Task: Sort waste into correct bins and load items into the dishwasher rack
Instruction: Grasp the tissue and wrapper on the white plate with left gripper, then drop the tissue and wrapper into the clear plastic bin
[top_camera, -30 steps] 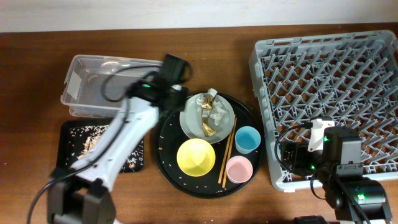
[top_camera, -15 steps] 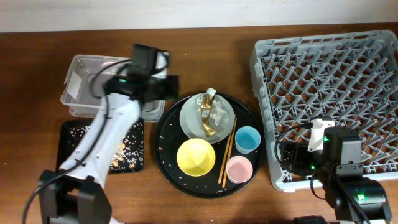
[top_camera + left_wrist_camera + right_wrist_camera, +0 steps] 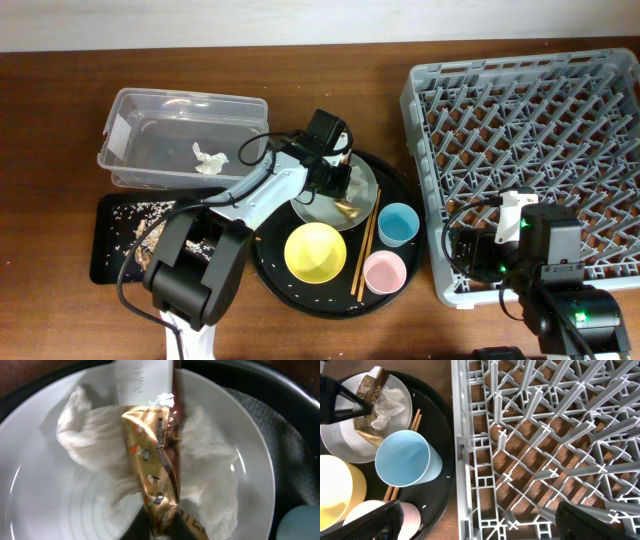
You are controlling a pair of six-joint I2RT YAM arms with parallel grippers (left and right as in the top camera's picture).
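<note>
My left gripper (image 3: pixel 338 182) is down on the grey plate (image 3: pixel 312 205), shut on the gold-brown foil wrapper (image 3: pixel 150 460); its fingers (image 3: pixel 162 527) pinch the wrapper's middle. Crumpled white tissue (image 3: pixel 95 445) lies under the wrapper on the plate (image 3: pixel 45 505). Another tissue piece (image 3: pixel 208 158) lies in the clear tub (image 3: pixel 125 110). The shallow black tray (image 3: pixel 110 250) holds food scraps. The yellow bowl (image 3: pixel 316 251), blue cup (image 3: pixel 398 224), pink cup (image 3: pixel 384 271) and chopsticks (image 3: pixel 364 245) sit on the round tray. My right gripper (image 3: pixel 485 520) is open and empty over the rack's (image 3: pixel 520 130) front-left edge.
The large round black tray (image 3: pixel 265 235) holds the dishes between the bins and the rack. In the right wrist view the blue cup (image 3: pixel 402 460) stands close to the rack's left wall (image 3: pixel 460 460). The wooden table's far edge runs along the top.
My left arm swung from over the clear tub, leaving a tissue piece in it, right to the grey plate, and its gripper now pinches the foil wrapper. The right arm has not moved.
</note>
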